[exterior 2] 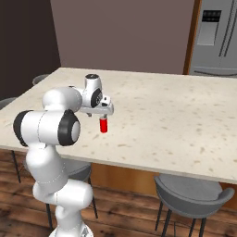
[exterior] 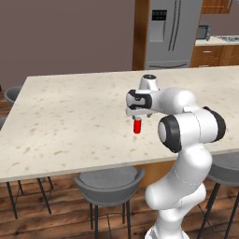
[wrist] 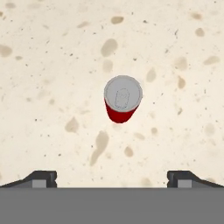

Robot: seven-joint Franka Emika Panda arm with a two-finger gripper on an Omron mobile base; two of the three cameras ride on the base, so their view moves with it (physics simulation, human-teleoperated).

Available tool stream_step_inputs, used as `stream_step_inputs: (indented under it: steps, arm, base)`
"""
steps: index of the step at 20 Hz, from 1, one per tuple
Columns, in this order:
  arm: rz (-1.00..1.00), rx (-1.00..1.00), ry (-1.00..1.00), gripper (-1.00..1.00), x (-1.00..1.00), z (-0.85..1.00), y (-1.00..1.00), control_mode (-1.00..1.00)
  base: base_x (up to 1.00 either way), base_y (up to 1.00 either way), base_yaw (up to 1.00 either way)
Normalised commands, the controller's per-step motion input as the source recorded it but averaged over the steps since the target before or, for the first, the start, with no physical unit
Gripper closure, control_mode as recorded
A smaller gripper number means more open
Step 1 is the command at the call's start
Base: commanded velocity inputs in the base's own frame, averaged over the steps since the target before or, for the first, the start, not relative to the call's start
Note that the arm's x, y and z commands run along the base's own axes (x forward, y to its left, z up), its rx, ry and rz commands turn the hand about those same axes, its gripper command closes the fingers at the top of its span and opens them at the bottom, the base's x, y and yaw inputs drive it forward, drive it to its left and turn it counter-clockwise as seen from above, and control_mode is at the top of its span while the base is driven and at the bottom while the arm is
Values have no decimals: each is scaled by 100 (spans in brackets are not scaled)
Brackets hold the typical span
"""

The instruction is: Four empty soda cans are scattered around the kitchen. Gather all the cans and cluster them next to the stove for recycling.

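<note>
One red soda can (exterior: pixel 137 126) with a silvery top stands upright on the pale speckled island counter (exterior: pixel 70 116). My gripper (exterior: pixel 138 116) hangs above the counter just short of this can (exterior 2: pixel 104 125), pointing down, a little clear of its top. In the hand view the can (wrist: pixel 123 98) sits in the middle of the picture, ahead of the gripper (wrist: pixel 112 178), whose fingertips (wrist: pixel 41 177) stand wide apart with nothing between them. The gripper (exterior 2: pixel 103 115) is open. The stove (exterior: pixel 228 38) shows small on the back counter at the far right.
Grey stools (exterior: pixel 109 184) stand along the island's near edge (exterior 2: pixel 192 194), tucked under the overhang. A steel fridge (exterior: pixel 170 32) and a microwave (exterior: pixel 203 31) stand at the back wall. The counter top spreads bare around the can.
</note>
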Motion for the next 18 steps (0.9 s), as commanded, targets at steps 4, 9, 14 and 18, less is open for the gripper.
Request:
stream_step_inputs:
  steps: [4, 9, 14, 18]
  arm:
    - [-2, 0, 0, -100, 18, -9, -2, -100]
    - [-1, 0, 0, -100, 17, -6, -4, -100]
    - [-1, 0, 0, -100, 14, -5, -2, -100]
    - [0, 0, 0, -100, 13, -7, 0, -100]
  base:
    - [0, 0, 0]
    - [0, 0, 0]
    - [0, 0, 0]
    - [0, 0, 0]
